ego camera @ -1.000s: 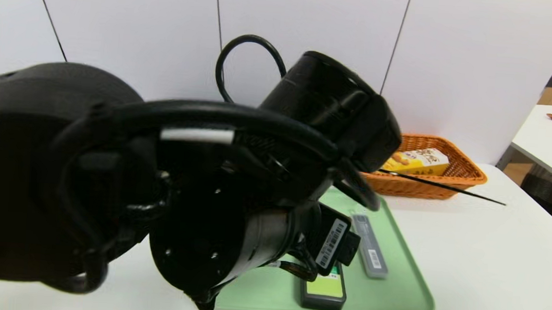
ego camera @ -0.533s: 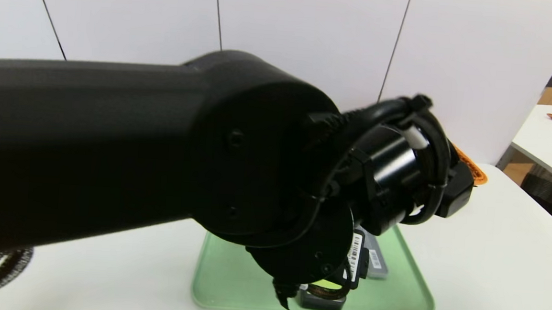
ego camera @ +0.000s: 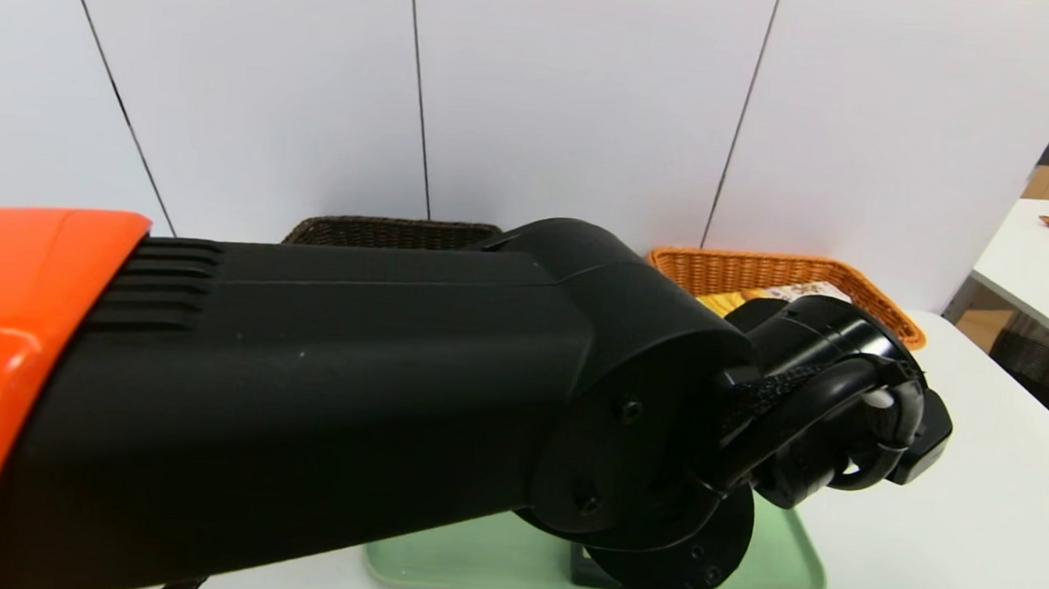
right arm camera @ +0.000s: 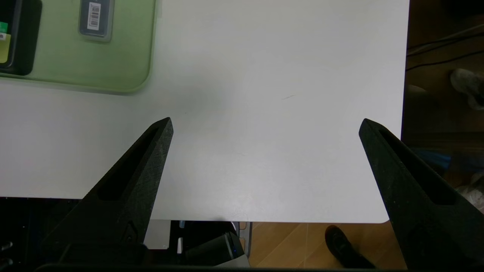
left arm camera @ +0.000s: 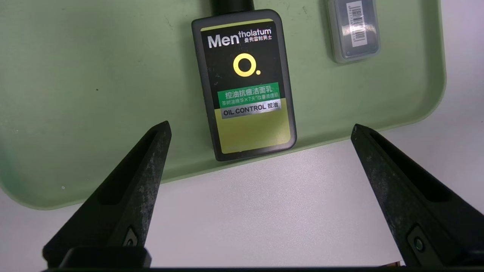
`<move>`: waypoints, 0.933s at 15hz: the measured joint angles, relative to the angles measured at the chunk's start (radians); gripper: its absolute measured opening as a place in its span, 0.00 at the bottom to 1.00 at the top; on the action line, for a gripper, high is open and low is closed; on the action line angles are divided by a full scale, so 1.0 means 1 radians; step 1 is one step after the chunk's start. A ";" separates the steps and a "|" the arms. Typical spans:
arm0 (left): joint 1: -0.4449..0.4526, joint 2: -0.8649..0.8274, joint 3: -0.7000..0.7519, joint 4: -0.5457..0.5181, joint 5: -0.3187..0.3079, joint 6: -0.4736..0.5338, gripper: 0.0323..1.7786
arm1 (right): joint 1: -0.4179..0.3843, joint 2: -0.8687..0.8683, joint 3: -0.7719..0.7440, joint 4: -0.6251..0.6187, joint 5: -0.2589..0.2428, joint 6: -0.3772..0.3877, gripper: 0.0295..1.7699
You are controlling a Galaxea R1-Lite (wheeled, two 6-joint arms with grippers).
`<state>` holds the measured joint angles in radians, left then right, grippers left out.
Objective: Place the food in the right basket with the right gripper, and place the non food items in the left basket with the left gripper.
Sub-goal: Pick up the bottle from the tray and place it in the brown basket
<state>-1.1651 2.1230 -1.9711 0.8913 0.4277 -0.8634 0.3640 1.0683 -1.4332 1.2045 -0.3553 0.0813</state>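
Note:
A dark Mentholatum face-wash bottle lies flat on the green tray near its front edge, with a small clear grey case beside it. My left gripper hovers open above the tray's front rim, the bottle's lower end just ahead of its fingertips and nothing between them. My right gripper is open and empty over bare table near the front edge, to the right of the tray. The right basket is orange and holds a yellow food box. The left basket is dark brown.
My left arm fills most of the head view and hides the tray's contents and most of the dark basket. Another white table with snack packs stands at the far right. The floor shows below the table edge.
My left arm has swung down across the head view, its wrist moving right and lower. Both baskets now show above it, and the bottle and case are hidden there.

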 joint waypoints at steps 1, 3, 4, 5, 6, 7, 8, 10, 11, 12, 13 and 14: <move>0.000 0.001 0.000 0.001 0.001 0.000 0.95 | 0.000 -0.003 0.002 -0.001 0.000 -0.001 0.96; 0.000 0.002 0.000 0.009 0.005 0.001 0.95 | 0.000 -0.006 0.003 -0.002 -0.001 0.000 0.96; 0.001 0.004 0.000 0.009 0.007 0.005 0.95 | 0.000 -0.007 0.003 -0.002 -0.001 0.001 0.96; 0.002 0.007 0.000 0.009 0.009 0.009 0.95 | 0.000 -0.007 0.003 -0.002 -0.001 0.001 0.96; 0.007 0.012 0.000 0.007 0.014 0.011 0.95 | 0.000 -0.007 0.004 -0.002 -0.001 0.001 0.96; 0.013 0.018 0.000 0.003 0.019 0.014 0.95 | -0.001 -0.007 0.005 -0.002 -0.001 0.001 0.96; 0.017 0.026 0.000 -0.003 0.020 0.014 0.95 | -0.001 -0.007 0.005 -0.002 -0.001 0.001 0.96; 0.028 0.045 0.000 -0.023 0.020 0.017 0.95 | -0.001 -0.005 0.007 -0.002 -0.001 0.001 0.96; 0.035 0.054 0.000 -0.033 0.020 0.018 0.95 | -0.001 -0.005 0.011 -0.002 -0.001 0.002 0.96; 0.042 0.063 0.000 -0.038 0.019 0.018 0.95 | -0.003 -0.004 0.015 -0.003 -0.001 0.002 0.96; 0.051 0.073 0.000 -0.039 0.018 0.020 0.95 | -0.007 -0.003 0.017 -0.003 -0.001 0.001 0.96; 0.058 0.080 0.000 -0.040 0.018 0.026 0.95 | -0.012 -0.001 0.018 -0.004 -0.001 0.001 0.96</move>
<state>-1.1068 2.2028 -1.9711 0.8515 0.4453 -0.8370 0.3521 1.0670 -1.4149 1.2006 -0.3560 0.0828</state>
